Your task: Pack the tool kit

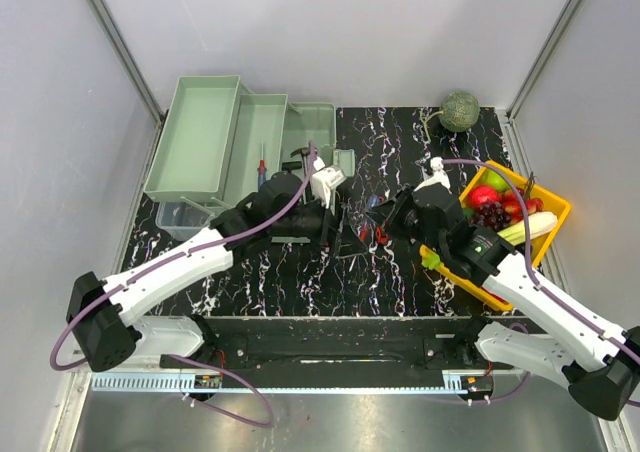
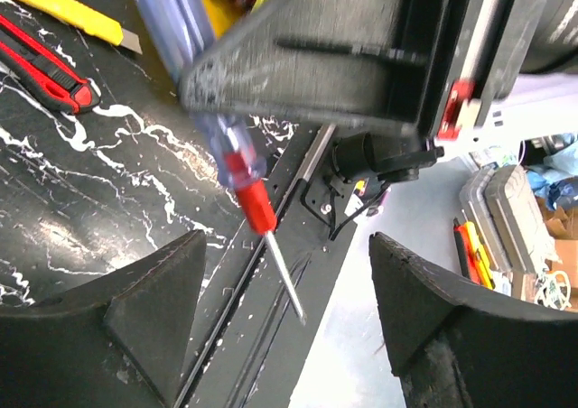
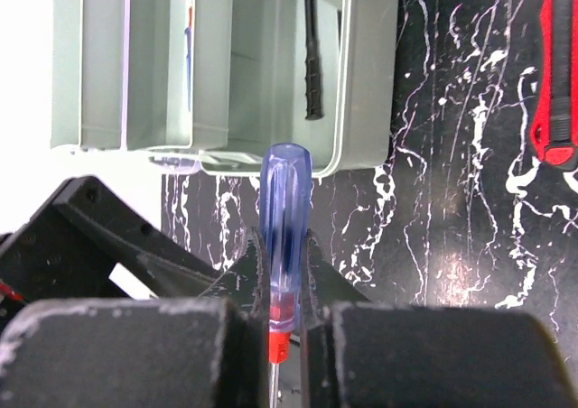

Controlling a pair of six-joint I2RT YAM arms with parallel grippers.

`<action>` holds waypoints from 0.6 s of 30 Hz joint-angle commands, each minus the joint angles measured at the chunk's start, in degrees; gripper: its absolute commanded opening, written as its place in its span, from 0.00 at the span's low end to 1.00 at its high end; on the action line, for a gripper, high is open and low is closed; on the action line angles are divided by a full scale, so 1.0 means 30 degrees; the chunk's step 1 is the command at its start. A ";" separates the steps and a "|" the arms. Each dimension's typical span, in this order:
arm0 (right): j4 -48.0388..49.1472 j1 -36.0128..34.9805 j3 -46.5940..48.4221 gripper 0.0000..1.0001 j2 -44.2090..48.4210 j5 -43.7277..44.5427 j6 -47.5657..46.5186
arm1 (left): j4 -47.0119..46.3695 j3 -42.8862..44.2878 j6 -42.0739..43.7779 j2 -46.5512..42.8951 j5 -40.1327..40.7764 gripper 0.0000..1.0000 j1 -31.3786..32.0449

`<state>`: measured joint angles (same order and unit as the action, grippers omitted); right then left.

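Note:
The pale green toolbox [image 1: 200,137] stands open at the back left with its trays folded out; it also shows in the right wrist view [image 3: 361,83]. A black hammer [image 3: 312,56] lies in its main bin and a screwdriver [image 1: 262,167] lies in a tray. My right gripper [image 3: 284,245] is shut on a blue-handled screwdriver [image 3: 285,200] with a red collar. It holds the screwdriver above the table's middle. My left gripper [image 2: 289,291] is open, and the screwdriver's shaft [image 2: 287,277] hangs between its fingers without touching them. The two grippers meet mid-table [image 1: 355,227].
A yellow knife [image 2: 63,6] and a red-and-black tool [image 2: 45,60] lie on the black marbled table near the grippers. The red tool also shows in the right wrist view [image 3: 555,74]. A yellow tray of fruit [image 1: 553,204] sits at the right and a melon [image 1: 460,110] at the back.

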<state>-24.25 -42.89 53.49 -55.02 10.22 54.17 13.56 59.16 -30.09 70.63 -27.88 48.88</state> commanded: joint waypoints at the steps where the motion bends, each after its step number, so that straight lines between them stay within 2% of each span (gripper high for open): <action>1: 0.2368 0.0060 -0.0370 0.00 0.0118 -0.2173 -0.0510 | -0.2469 0.1228 -0.1220 0.0683 0.1205 0.76 0.0375; 3: 0.2808 0.0089 -0.0458 0.00 0.0177 -0.2496 -0.0421 | -0.2528 0.1404 -0.1367 0.1151 0.1440 0.72 0.0492; 9: 0.3015 0.0089 -0.0488 0.00 0.0352 -0.2995 -0.0128 | -0.1797 0.1639 -0.1514 0.1944 0.2494 0.44 0.0551; 12: 0.3015 0.0089 -0.0634 0.00 0.0558 -0.2996 -0.0069 | -0.1387 0.1785 -0.1456 0.1944 0.3196 0.13 0.0551; 13: 0.2928 0.0089 -0.0692 0.02 0.0558 -0.2938 -0.0011 | -0.1270 0.1872 -0.1398 0.1887 0.3315 0.00 0.0580; 15: 0.2810 0.0089 -0.0722 0.30 0.0559 -0.2907 -0.0242 | -0.1006 0.2019 -0.1193 0.1857 0.3492 0.00 0.0551; 17: 0.2432 0.0060 -0.0460 0.68 0.0471 -0.3113 -0.0858 | -0.0569 0.2224 -0.0580 0.1770 0.3666 0.00 0.0581; 18: 0.2255 0.0060 -0.0459 0.79 0.0442 -0.3055 -0.1121 | -0.0218 0.2370 -0.0113 0.1711 0.4045 0.00 0.0581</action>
<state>-17.87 -42.70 51.29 -54.63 2.48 53.93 12.29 62.48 -34.30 76.64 -20.05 50.68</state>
